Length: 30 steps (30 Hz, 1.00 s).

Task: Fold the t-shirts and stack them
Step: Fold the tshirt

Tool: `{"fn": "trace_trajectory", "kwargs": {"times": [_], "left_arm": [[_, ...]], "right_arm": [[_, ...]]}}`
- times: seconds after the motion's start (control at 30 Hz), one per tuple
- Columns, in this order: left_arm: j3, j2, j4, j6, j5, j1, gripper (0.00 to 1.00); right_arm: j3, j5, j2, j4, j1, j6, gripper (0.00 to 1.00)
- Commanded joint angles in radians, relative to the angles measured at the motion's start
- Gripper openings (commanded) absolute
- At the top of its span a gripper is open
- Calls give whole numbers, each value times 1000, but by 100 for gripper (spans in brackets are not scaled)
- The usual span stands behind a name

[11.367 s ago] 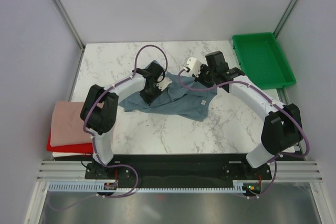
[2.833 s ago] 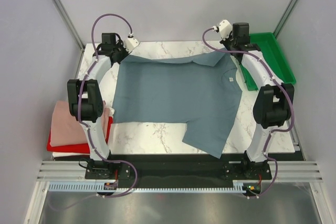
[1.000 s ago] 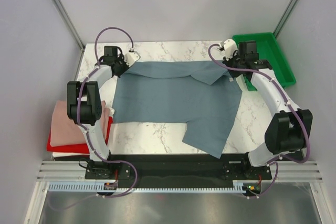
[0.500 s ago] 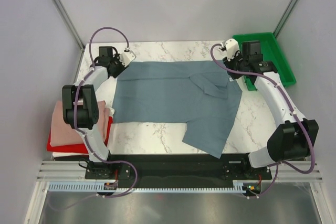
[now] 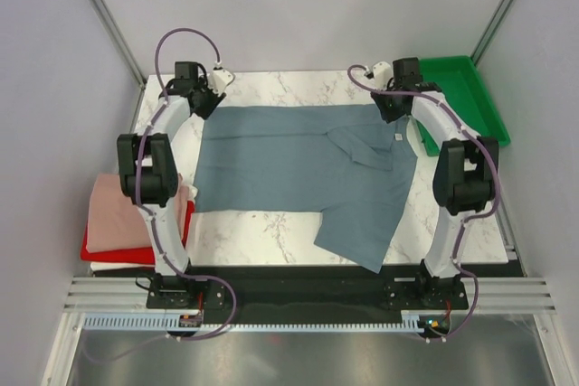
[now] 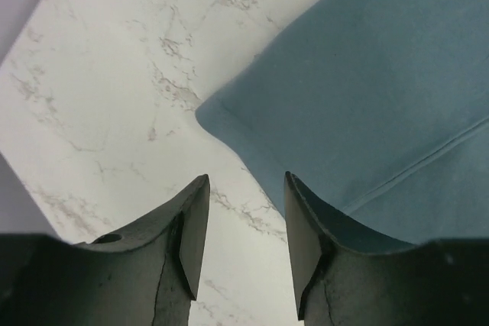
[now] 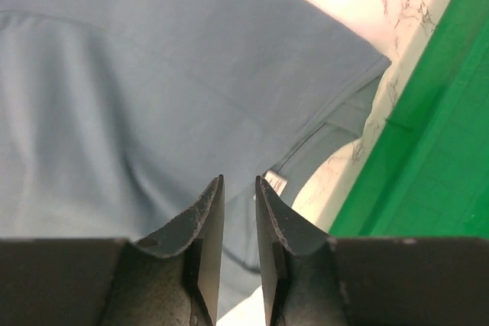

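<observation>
left claw: its fingers are standing spread with nothing between them, hanging over bare marble just beside a corner of the shirt; in the top view it is sitting at the upper left.
right claw: its fingers are standing only narrowly parted (a slim gap, nothing pinched in it), hanging above the cloth at the upper right of the top view.
neck label: showing white just past the right claw's fingertips.
slate blue-grey t-shirt: lying spread across the middle of the table, a flap doubling over near its upper right and one part reaching toward the lower centre.
green tray: sitting at the upper right, just beside the shirt's right edge.
marble table: showing bare along the top edge, past the shirt.
folded stack: resting at the left edge of the top view, the pale pink t-shirt lying over the red t-shirt, the white t-shirt peeking out beneath.
</observation>
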Motion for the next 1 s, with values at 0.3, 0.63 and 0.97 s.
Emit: {"fn": "trace_trajectory", "kwargs": {"times": [0.3, 0.63, 0.97], "left_arm": [[368, 225, -176, -393, -11, 43, 66], [414, 285, -161, -517, -23, 71, 71], [423, 312, -147, -546, -15, 73, 72]], "right_arm": [[329, 85, 267, 39, -72, 17, 42], [442, 85, 416, 39, -129, 38, 42], [586, 73, 535, 39, -152, 55, 44]]}}
